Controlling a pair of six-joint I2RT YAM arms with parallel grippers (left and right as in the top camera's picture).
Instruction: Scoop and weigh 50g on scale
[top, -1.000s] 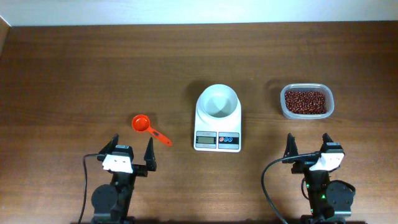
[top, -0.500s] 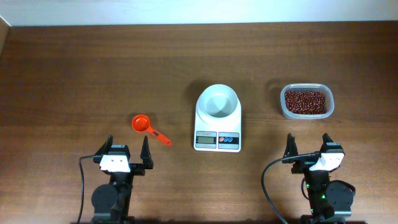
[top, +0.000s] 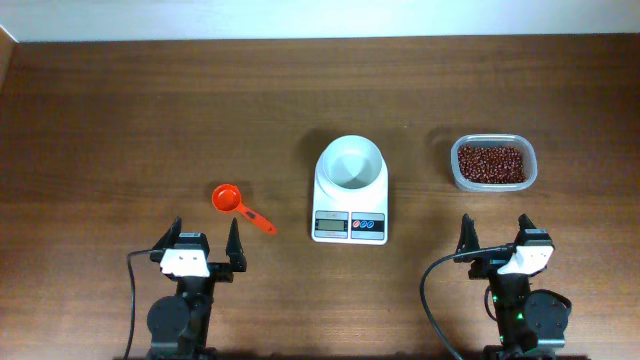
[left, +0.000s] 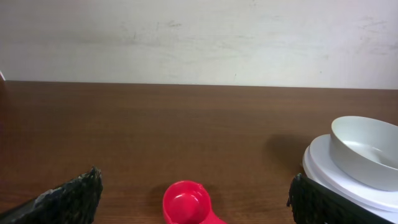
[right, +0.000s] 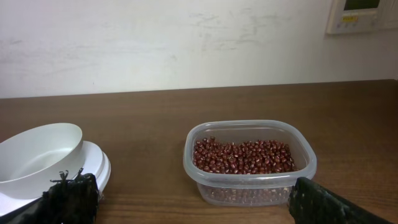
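The left claw (top: 210, 224), spread and empty like the right claw (top: 495, 222), sits nearest the red scoop (top: 238, 207) — just ahead, handle slanting back and rightward — with the scale (top: 350, 200) mid-worktop between scoop and bean tub (top: 492, 186)

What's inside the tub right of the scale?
Only red beans, loose in the open tub with no lid on it. They cover the floor, so anything buried under them cannot be seen.
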